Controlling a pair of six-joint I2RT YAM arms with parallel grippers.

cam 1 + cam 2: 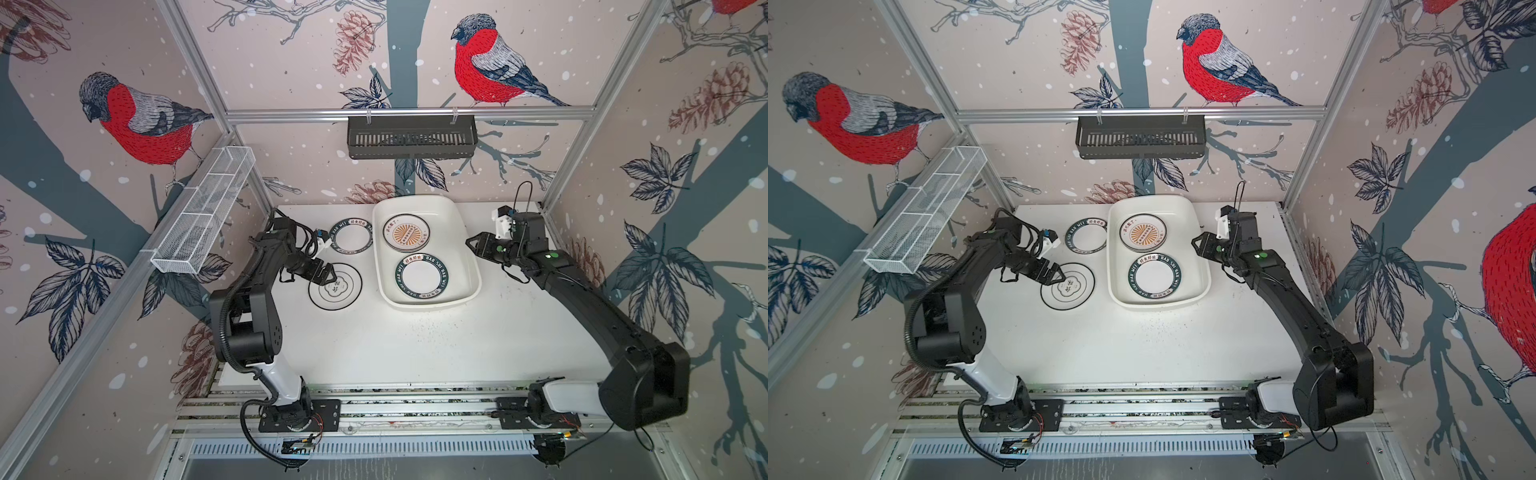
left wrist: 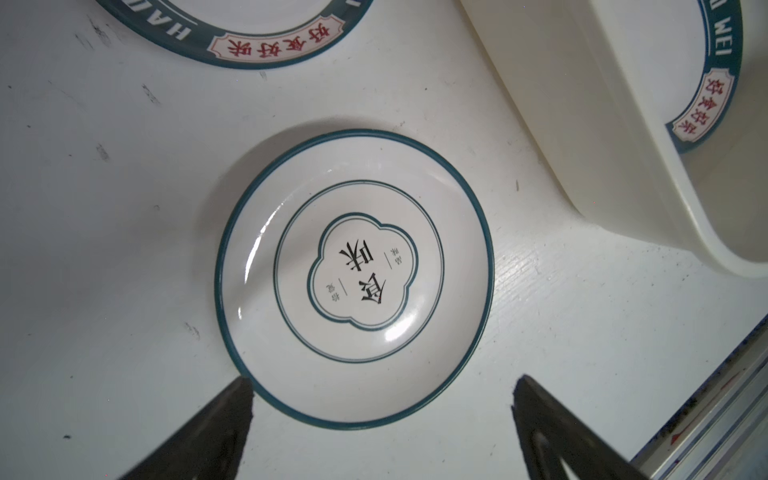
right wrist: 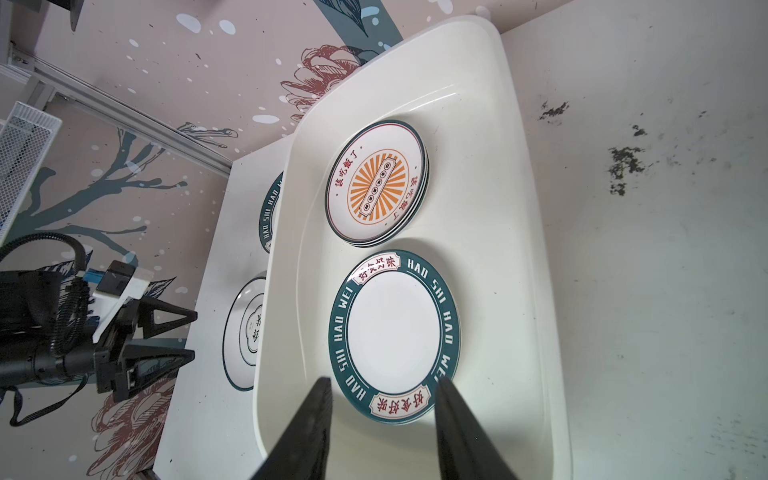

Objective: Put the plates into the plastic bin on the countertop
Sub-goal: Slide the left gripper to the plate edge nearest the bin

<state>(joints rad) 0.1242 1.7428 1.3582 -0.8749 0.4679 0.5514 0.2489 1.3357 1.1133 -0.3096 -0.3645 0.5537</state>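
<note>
- Plates: a sunburst-topped stack (image 1: 410,234) and one teal-rimmed plate (image 1: 422,276) lie in the plastic bin (image 1: 415,199).
- Two are left on the countertop (image 1: 415,345): the teal-rimmed twin (image 1: 351,236) and the emblem plate (image 1: 343,291).
- I see my left gripper (image 1: 330,275) spread over the emblem plate; the right gripper (image 1: 471,246) is parted and empty.

Dial set with the gripper side at 6 o'clock.

- Centre: quatrefoil plate (image 2: 355,278), flat on the scuffed countertop (image 2: 104,249); thin teal rim, black characters in the emblem.
- 6 o'clock: left gripper (image 2: 384,381), fingers (image 2: 216,428) spread wide. One tip sits at the plate's rim near 7, contact unclear. The other stands off it near 5.
- 11 o'clock: lettered plate (image 2: 232,45), cut off by the frame.
- 2 o'clock: plastic bin (image 2: 623,145), apart from the centre plate, with a second lettered plate (image 2: 715,83) inside.
- 4 o'clock: frame rail (image 2: 727,415).
</note>
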